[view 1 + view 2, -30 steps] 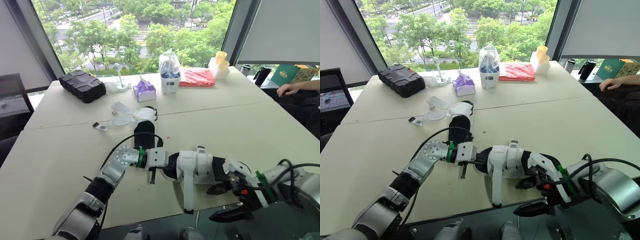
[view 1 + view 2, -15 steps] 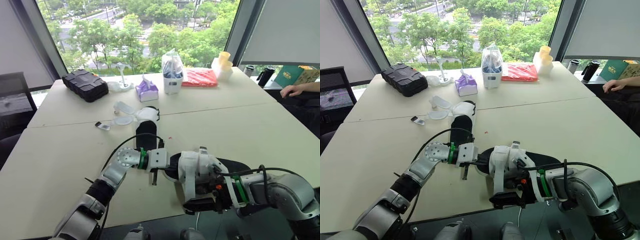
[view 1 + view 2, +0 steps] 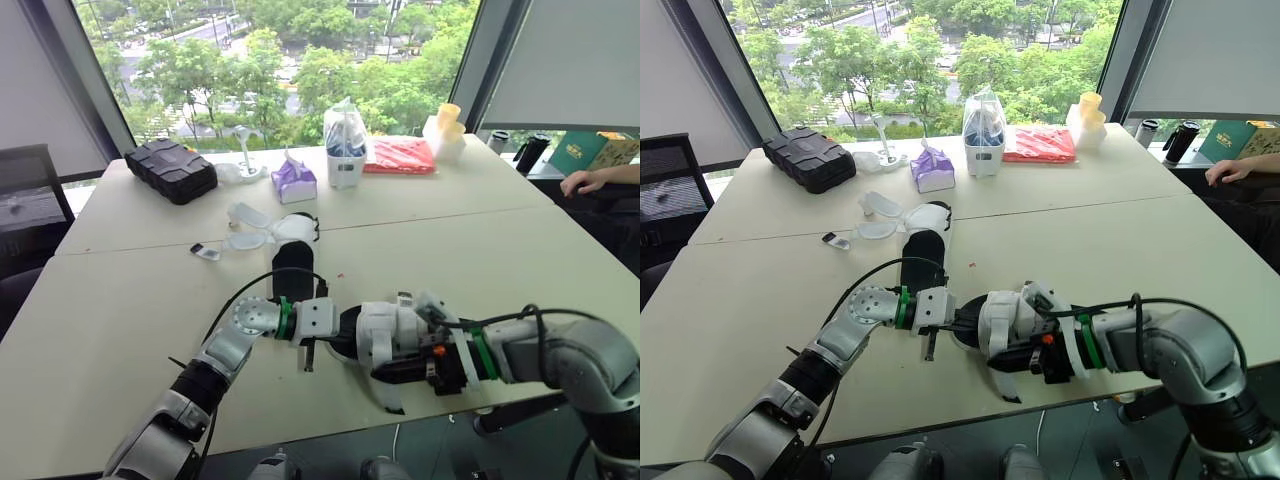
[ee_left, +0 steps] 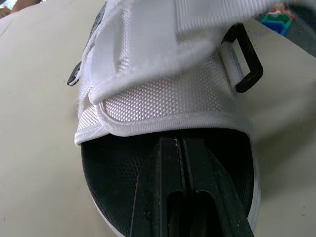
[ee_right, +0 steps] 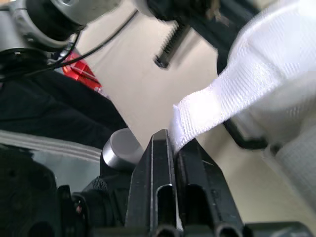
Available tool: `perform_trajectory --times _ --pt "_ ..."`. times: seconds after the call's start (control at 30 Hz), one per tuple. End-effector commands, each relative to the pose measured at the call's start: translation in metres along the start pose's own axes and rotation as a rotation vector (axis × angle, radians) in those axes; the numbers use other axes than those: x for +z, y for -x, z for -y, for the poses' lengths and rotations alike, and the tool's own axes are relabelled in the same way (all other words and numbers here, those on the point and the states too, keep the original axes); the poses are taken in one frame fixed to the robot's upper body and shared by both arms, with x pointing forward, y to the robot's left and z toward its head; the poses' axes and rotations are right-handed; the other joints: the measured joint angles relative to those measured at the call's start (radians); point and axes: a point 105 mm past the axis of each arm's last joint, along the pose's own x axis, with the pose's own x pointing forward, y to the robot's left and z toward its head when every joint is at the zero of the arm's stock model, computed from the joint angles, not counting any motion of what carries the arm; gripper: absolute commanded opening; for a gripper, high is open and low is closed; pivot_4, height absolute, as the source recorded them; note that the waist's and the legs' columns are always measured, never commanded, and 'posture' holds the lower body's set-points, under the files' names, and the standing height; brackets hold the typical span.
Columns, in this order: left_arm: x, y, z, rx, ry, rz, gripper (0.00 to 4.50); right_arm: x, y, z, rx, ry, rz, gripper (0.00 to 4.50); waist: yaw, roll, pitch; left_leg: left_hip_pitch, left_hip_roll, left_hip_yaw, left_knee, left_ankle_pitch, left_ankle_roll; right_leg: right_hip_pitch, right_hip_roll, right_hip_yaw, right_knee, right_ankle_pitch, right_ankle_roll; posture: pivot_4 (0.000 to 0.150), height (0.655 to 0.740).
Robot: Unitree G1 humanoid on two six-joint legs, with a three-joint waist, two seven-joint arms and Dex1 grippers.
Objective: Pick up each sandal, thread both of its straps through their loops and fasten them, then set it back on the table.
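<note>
One sandal (image 3: 388, 328), black-soled with white straps, lies at the table's front edge. My left gripper (image 3: 333, 337) is shut, its tips (image 4: 181, 140) resting on the black footbed at the sandal's open end. A black loop (image 4: 244, 64) stands at the side of the white upper. My right gripper (image 3: 402, 372) is shut on the loose white strap (image 5: 222, 103), which is pinched between its fingers just off the sandal's near side. The strap's free end (image 3: 391, 397) hangs over the table edge. A second sandal (image 3: 291, 258) lies farther back at mid-table.
Clear plastic packaging (image 3: 245, 215) lies by the second sandal. At the back stand a black case (image 3: 170, 170), a purple tissue pack (image 3: 297, 180), a white bagged container (image 3: 343, 145), a red bag (image 3: 400, 155) and yellow cups (image 3: 448, 125). A person's hand (image 3: 585, 180) rests at far right.
My right gripper came from open by the table edge, swung left to the sandal and shut on the hanging strap, bending it up. The left gripper has stayed in place.
</note>
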Motion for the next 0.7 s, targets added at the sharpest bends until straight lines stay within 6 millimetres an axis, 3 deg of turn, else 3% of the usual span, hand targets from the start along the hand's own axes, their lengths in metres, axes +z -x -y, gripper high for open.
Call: perform_trajectory --times 0.03,0.13,0.27,0.57,0.7 --pt "-0.010 -0.005 0.007 -0.033 0.012 -0.042 0.00 0.028 0.008 0.000 0.006 0.052 0.055 0.03 0.000 0.000 0.000 0.000 0.000 0.000 0.000 0.000 0.000 0.000 0.000 0.000 0.000 0.000 0.000 0.150 0.7400" --pt "-0.009 -0.006 0.006 -0.032 0.008 -0.039 0.00 0.051 0.012 0.018 -0.048 0.053 0.103 0.03 0.000 0.000 0.000 0.000 0.000 0.000 0.000 0.000 0.000 0.000 0.000 0.000 0.000 0.000 0.000 0.150 0.7400" --pt "-0.009 -0.006 0.005 -0.031 0.005 -0.037 0.00 0.062 0.012 0.032 -0.082 0.032 0.123 0.03 0.004 0.000 0.000 0.000 0.000 0.000 0.000 0.000 0.000 0.000 -0.001 0.000 0.000 0.000 0.000 0.150 0.7400" --pt "-0.009 -0.005 0.007 -0.027 0.008 -0.040 0.00 0.045 0.006 0.048 -0.108 0.029 0.041 0.03 0.002 0.000 0.000 0.000 0.000 0.000 0.000 0.000 0.000 0.000 -0.001 0.000 0.000 0.000 0.000 0.150 0.7400" --pt "-0.009 -0.005 0.008 -0.023 0.010 -0.041 0.00 0.042 0.003 0.058 -0.173 0.104 0.034 0.03 0.002 0.000 0.000 -0.001 0.000 0.000 0.000 0.000 0.000 0.000 -0.001 0.000 0.000 0.000 0.000 0.150 0.7400"
